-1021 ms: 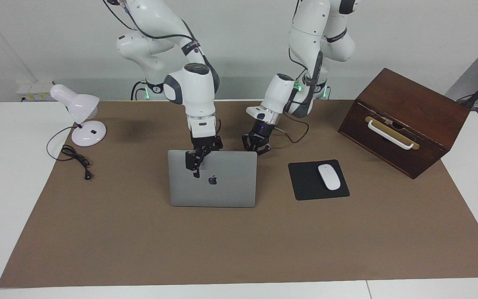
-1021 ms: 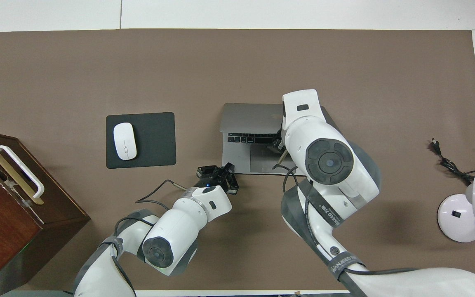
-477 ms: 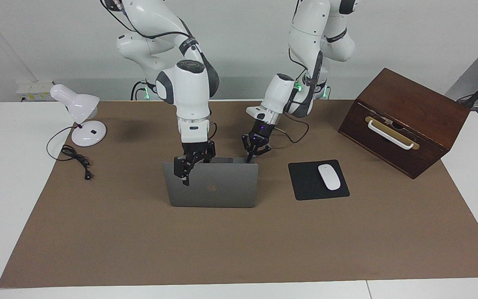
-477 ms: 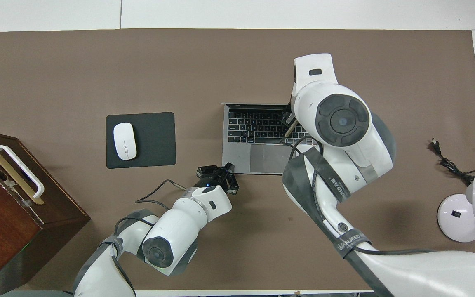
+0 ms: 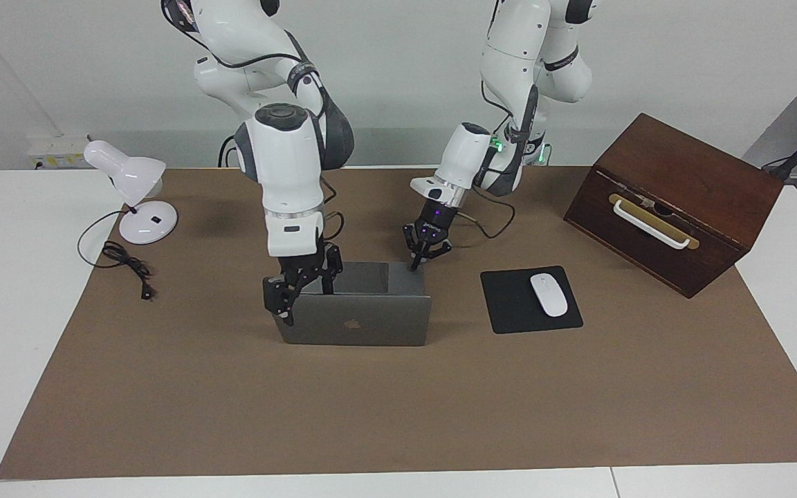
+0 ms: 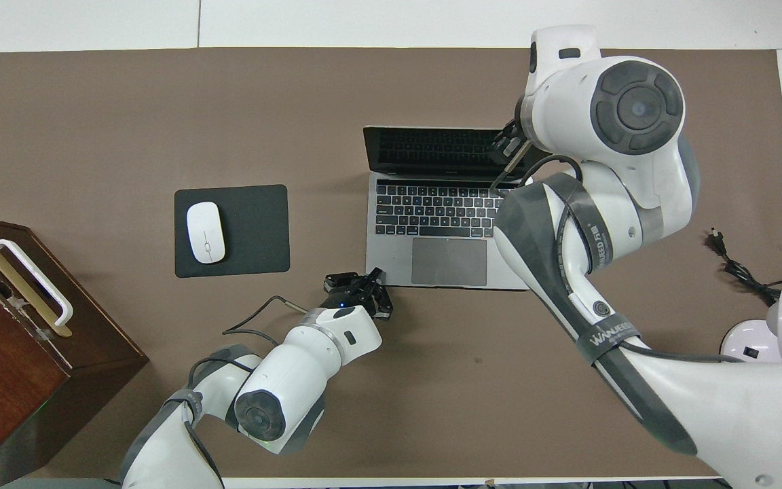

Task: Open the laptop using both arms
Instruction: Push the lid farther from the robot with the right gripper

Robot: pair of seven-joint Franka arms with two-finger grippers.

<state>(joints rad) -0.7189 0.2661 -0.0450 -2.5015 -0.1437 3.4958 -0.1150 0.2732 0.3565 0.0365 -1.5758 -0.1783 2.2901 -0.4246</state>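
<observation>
The silver-grey laptop (image 5: 371, 318) stands open in the middle of the brown mat, with its lid tilted back past upright. In the overhead view its black keyboard and grey trackpad show (image 6: 432, 210). My right gripper (image 5: 295, 294) is open at the lid's top edge, at the corner toward the right arm's end. The arm mostly hides it in the overhead view (image 6: 505, 146). My left gripper (image 5: 418, 259) is open, and one fingertip (image 6: 377, 274) rests on the base's corner nearest the robots, toward the left arm's end.
A black mouse pad (image 5: 509, 308) with a white mouse (image 5: 548, 294) lies beside the laptop, toward the left arm's end. A dark wooden box (image 5: 675, 200) with a white handle stands past it. A white desk lamp (image 5: 132, 187) and its cable (image 5: 125, 266) sit at the right arm's end.
My right gripper has swung the lid up and away from the robots, from partly raised to past upright, uncovering the keyboard and screen. My left gripper has stayed at the base's corner.
</observation>
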